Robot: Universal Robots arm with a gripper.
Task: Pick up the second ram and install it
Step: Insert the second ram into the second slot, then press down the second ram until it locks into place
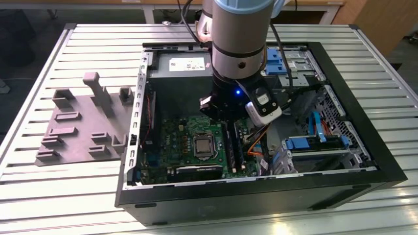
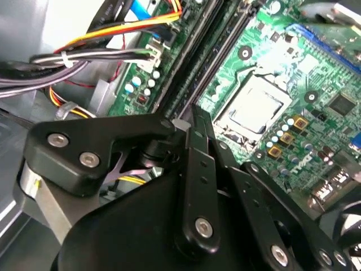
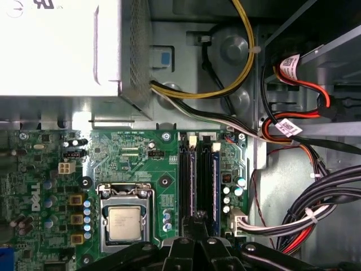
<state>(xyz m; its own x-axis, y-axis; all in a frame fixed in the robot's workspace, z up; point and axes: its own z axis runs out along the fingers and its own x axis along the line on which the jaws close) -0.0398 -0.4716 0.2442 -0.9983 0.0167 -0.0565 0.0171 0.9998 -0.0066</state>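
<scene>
Pincer (image 3: pixel 194 228) sits low inside the open computer case (image 1: pixel 365 161), tips over the memory slots (image 3: pixel 198 180) on the green board (image 3: pixel 135 155). In the first wrist view the fingers look drawn close together over the slot row; whether they pinch anything I cannot tell.

Second ram (image 3: pixel 215 186): dark thin stick with a blue edge, standing on edge in the slot nearest the small round capacitors, apparently already seated or nearly so. Another dark stick stands in a slot just beside it.

Handling judgement: light, stiff, brittle at the contacts and chips. Best held by the two long flat faces near mid-length and pressed straight down; any tilt risks jamming in the slot.

Surroundings: processor socket (image 3: pixel 124 220) beside the slots; bundled cables (image 3: pixel 293 220) close on the other side; grey power-supply box (image 3: pixel 67 51) beyond. Grey slotted tray (image 1: pixel 81 122) on the desk (image 1: pixel 58 196), right beside the case. The cables are the nearest obstruction.
</scene>
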